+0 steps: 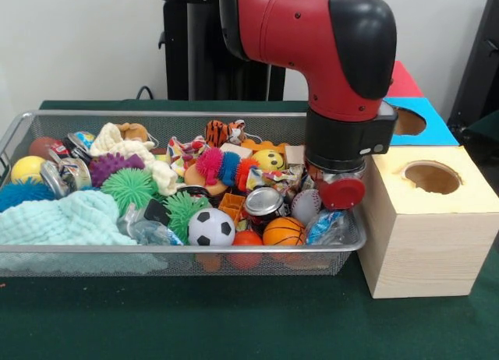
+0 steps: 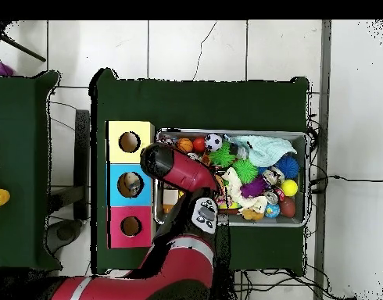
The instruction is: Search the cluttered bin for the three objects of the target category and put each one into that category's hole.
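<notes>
The bin (image 1: 179, 251) was seen filling the centre and left of the front view, crowded with balls, soft toys and cans. The arm's wrist was positioned over the bin's right end, beside the wooden box (image 1: 425, 224) at the right of the frame. The gripper (image 1: 337, 190) was largely hidden under the wrist housing, so it could not be determined whether the fingers were apart or together. One bottle with a blue label (image 1: 326, 226) was found lying against the rim at the lower right of the bin, near the basketball (image 1: 284, 232); another clear bottle (image 1: 152, 232) was judged to lie lower centre-left. The bottles were judged light, thin-walled, easily crushed and slippery; a moderate grip across the mid-body was considered advisable.
</notes>
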`<move>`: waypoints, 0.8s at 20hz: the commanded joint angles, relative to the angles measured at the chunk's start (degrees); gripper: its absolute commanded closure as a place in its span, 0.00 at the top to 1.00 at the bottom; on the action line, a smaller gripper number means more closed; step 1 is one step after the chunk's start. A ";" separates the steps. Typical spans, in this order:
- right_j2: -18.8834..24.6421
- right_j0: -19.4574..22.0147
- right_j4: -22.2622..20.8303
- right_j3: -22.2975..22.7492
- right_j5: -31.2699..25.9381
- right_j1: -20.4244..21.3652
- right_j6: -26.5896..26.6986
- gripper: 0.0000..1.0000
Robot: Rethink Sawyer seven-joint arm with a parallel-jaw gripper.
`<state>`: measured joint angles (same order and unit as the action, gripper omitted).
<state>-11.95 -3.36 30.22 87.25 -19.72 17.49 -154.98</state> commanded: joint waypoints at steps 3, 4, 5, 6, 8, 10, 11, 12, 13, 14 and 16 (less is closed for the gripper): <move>4.72 -0.73 1.07 -0.63 -13.87 4.20 -8.36 0.00; 4.61 -0.72 0.86 -0.76 -14.18 4.27 -8.09 0.00; 4.85 -0.45 0.69 -0.73 -14.11 4.27 -7.46 0.00; 4.72 -0.57 0.40 -0.75 -13.40 4.20 -6.95 0.00; 3.13 -1.67 -0.09 -1.49 -12.76 3.60 -7.57 1.00; 2.54 -1.99 -0.31 -1.65 -12.49 3.52 -7.74 1.00; 2.24 -2.14 -0.42 -1.73 -12.36 3.47 -7.83 1.00; 2.00 -2.23 -0.50 -1.98 -12.92 3.44 -7.87 1.00; 1.81 -2.19 -0.62 -2.33 -13.58 3.35 -7.85 1.00; 1.74 -2.16 -0.77 -2.51 -14.00 3.36 -7.78 1.00; 1.68 -2.14 -0.89 -3.05 -14.52 3.12 -7.67 1.00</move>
<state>-13.22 -4.62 29.53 87.00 -28.11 20.96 -154.98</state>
